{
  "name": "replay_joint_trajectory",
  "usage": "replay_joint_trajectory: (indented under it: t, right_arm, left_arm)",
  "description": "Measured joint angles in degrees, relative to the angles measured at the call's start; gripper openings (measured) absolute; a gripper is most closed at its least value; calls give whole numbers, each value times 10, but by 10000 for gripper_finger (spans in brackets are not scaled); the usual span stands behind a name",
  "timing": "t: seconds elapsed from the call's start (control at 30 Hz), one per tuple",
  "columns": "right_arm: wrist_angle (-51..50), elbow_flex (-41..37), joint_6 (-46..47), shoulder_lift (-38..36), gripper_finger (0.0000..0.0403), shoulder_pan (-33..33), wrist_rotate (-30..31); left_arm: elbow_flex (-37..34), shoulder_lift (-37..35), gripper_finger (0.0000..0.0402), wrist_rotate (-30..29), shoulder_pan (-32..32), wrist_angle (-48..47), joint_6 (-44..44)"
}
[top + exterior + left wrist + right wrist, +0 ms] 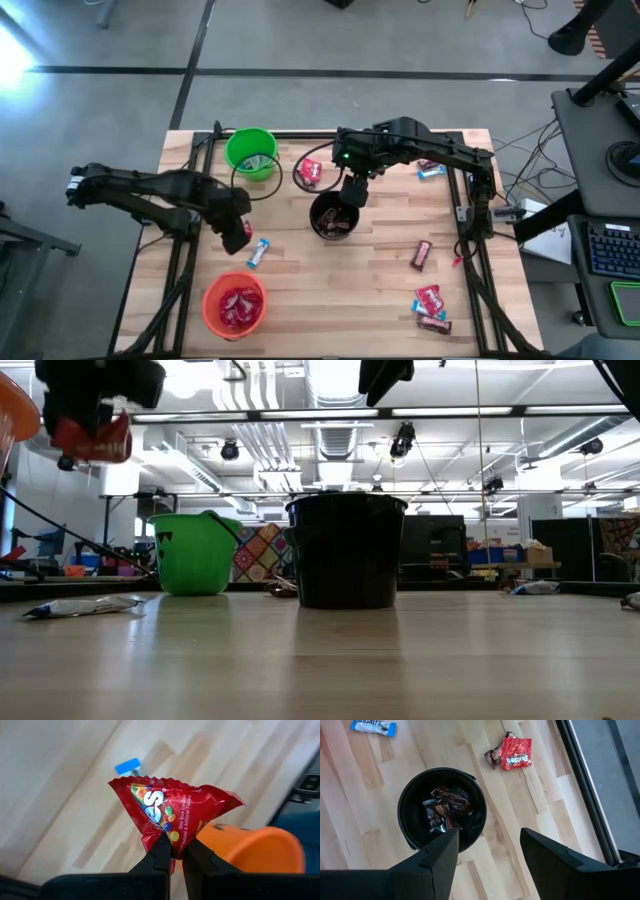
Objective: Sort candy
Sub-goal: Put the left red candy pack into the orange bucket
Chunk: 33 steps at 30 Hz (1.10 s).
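- A large open-plan lab or workshop hall: bare ceiling with exposed ducts (335, 390) and strip lights (500, 410).
- Far benches piled with boxes and gear (505, 555).
- Grey concrete floor (110, 40) around the wooden table (330, 280).
- A side desk with keyboard (612, 250) and cables at right.

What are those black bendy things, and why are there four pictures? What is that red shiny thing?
Those are two robot arms at a wooden table, sorting candy into cups. One picture looks down from above, one peeks across the tabletop, and two come from cameras on the arms' wrists. The left pincer is shut on a red candy packet, near the orange cup, which already has red candy inside. The right pincer is open above the black cup, which holds dark candy bars. A green cup stands farther back. More candy lies loose on the table, like a blue-and-white bar.
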Motion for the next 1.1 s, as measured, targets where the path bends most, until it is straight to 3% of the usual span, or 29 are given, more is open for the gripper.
replay_joint_trajectory:
  t: [0.37, 0.67, 0.8, 1.1]
  right_arm:
    - [1, 0, 14, 0, 208, 0, 0]
    - [2, 0, 14, 0, 208, 0, 0]
    - [2, 0, 14, 0, 208, 0, 0]
    - [2, 0, 24, 0, 208, 0, 1]
  left_arm:
    - [28, -2, 0, 19, -56, -1, -15]
    - [28, -3, 0, 84, -115, 3, -27]
    - [28, -2, 0, 107, -162, 45, -55]
    - [28, 23, 0, 99, -256, 145, -141]
